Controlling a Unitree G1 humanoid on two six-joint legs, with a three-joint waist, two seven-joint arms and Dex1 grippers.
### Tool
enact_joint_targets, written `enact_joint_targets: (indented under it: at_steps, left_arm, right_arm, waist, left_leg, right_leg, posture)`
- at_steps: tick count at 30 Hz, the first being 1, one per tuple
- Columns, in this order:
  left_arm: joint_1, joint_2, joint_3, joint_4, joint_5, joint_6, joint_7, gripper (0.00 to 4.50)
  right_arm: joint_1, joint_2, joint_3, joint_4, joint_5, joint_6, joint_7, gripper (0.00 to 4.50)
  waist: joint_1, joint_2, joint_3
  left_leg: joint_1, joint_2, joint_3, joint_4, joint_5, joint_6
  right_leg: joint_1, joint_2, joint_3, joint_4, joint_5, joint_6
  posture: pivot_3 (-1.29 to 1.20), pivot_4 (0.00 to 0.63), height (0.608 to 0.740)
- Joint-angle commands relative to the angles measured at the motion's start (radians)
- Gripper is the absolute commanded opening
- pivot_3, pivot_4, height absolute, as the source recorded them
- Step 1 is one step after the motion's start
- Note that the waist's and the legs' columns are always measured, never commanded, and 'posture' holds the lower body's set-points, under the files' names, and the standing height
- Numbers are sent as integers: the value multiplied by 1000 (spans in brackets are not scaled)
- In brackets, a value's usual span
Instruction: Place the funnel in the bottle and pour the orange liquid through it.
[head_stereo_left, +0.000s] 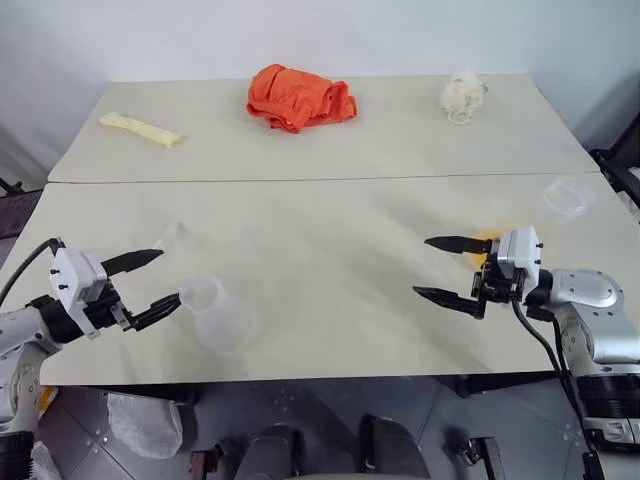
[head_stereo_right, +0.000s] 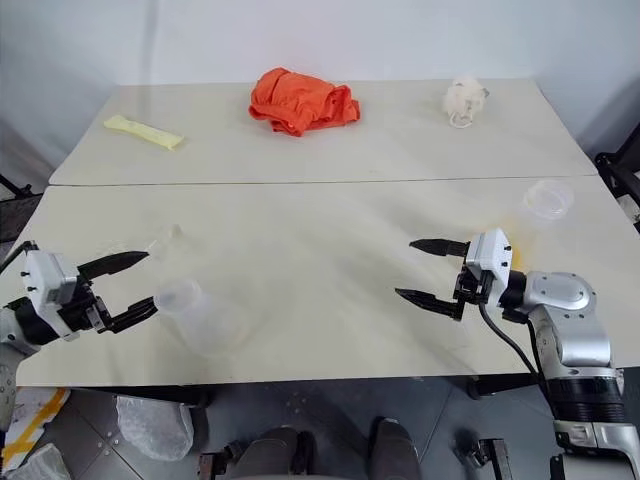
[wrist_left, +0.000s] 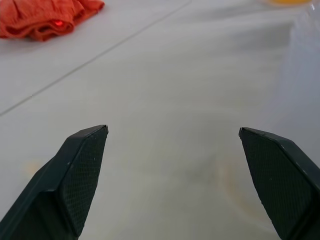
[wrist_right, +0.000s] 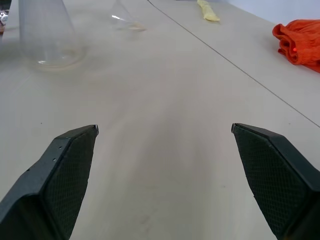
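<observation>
**Both hands released above the counter; bottle and funnel untouched**

Counter (head_stereo_left: 330, 230): a pale surface in two sections, joined by a seam running across its width.

Orange-red cloth (head_stereo_left: 299, 96): bunched in a heap on the far section, near the middle.

Left hand (head_stereo_left: 152, 282): held just above the near left corner of the counter, pointing inward toward the centre. Its two black fingers stand wide apart, released, with nothing between them.

Right hand (head_stereo_left: 448, 268): held above the near right part of the counter, pointing inward toward the left hand. Fingers likewise spread wide and empty.

Bottle (head_stereo_left: 216, 312): translucent whitish, standing upright on the near section, just beside the left hand's lower finger but apart from it. No contents can be made out.

Clear round cup (head_stereo_left: 567, 196): low, near the right edge of the near section, beyond the right hand.

Whitish crumpled item (head_stereo_left: 462, 97): on the far section toward the right.

Yellow strip (head_stereo_left: 140, 129): lying flat on the far left of the far section.

Funnel (head_stereo_left: 170, 237): nearly transparent, lying on the counter just beyond the left hand, apart from the bottle.

Orange liquid (head_stereo_left: 484, 246): a small yellow-orange patch directly behind the right hand; its container cannot be told.
</observation>
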Motion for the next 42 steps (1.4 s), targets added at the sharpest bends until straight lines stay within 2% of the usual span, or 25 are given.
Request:
enact_joint_targets:
  at_steps: [1, 5, 9, 13, 16, 20, 24, 28, 30, 38, 42]
  left_arm:
    - [-8, -8, 11, -14, -6, 4, 28, 4468]
    - [9, -20, 42, -20, -15, 31, 82, 4468]
    - [101, -15, 114, -15, -77, 103, 51, 4468]
    - [210, -28, 200, 29, -94, 81, 9, 4468]
    - [305, -38, 253, 90, -111, 84, -42, 4468]
    - [368, -49, 271, 29, -146, 108, -68, 4468]
    - [377, -65, 230, -174, -213, 168, -56, 4468]
    - [321, -68, 151, -383, -293, 252, 11, 4468]
    - [290, -67, 104, -431, -293, 272, 33, 4468]
    - [104, -125, -86, -336, -157, 219, 114, 4468]
    - [76, -126, -106, -309, -125, 187, 100, 3568]
  right_arm:
    - [15, -16, -19, -10, 3, -19, 13, 4500]
    - [17, 2, -9, -19, 6, -12, 7, 4500]
    - [-17, 42, 22, -62, 37, 28, 2, 4500]
    - [-65, 100, 46, -161, 125, 132, -20, 4500]
    - [-97, 120, 85, -216, 136, 163, -11, 4500]
    - [-126, 118, 107, -209, 118, 153, 13, 4500]
    - [-134, 103, 110, -169, 92, 126, 34, 4500]
    - [-106, 89, 92, -129, 70, 104, 40, 4500]
    - [-95, 82, 87, -118, 66, 102, 42, 4500]
    - [-64, 84, 81, -153, 68, 102, 3, 4500]
    - [-33, 77, 67, -184, 71, 106, -26, 4500]
  waist:
    - [-1, 0, 0]
    - [0, 0, 0]
    - [-8, 0, 0]
    - [-17, 0, 0]
    - [-19, 0, 0]
    - [-5, -2, 0]
    - [11, -3, -1]
    - [11, -3, -1]
    - [4, -3, -1]
    - [-1, -2, -1]
    - [1, -2, -1]
  left_leg:
    - [0, 0, 0, 0, 0, 0]
    - [0, 0, 0, 0, 0, 0]
    - [1, 1, 0, 0, 0, 0]
    - [1, 2, 0, 0, 0, -1]
    - [1, 2, 0, 0, -1, 0]
    - [0, 1, 0, 0, -2, 1]
    - [0, 0, -1, 1, -3, 2]
    - [0, 1, -2, 1, -3, 1]
    - [0, 2, -2, 1, -4, 1]
    - [1, 2, 3, 1, -3, 1]
    - [1, 2, 2, 1, -3, 1]
  right_leg:
    - [0, 0, 0, 0, 0, 0]
    - [0, 0, 0, 0, 0, 0]
    - [0, 0, 0, 0, 0, 0]
    - [-1, 1, 0, 1, 0, 0]
    - [-1, 0, 0, 0, 0, 0]
    - [0, -1, 0, 0, 0, 0]
    - [1, -3, 1, -2, 0, 0]
    - [1, -4, 2, -4, 1, -1]
    - [1, -3, 2, -4, 1, -1]
    - [1, 2, 0, -3, 1, -1]
    - [1, 1, -1, -3, 1, 0]
  posture:
    - [0, 150, 740]
    - [0, 150, 740]
    - [0, 150, 740]
    - [0, 150, 740]
    - [0, 150, 740]
    - [0, 150, 740]
    - [0, 150, 740]
    - [0, 150, 740]
    - [0, 150, 740]
    - [0, 150, 740]
    - [0, 150, 740]
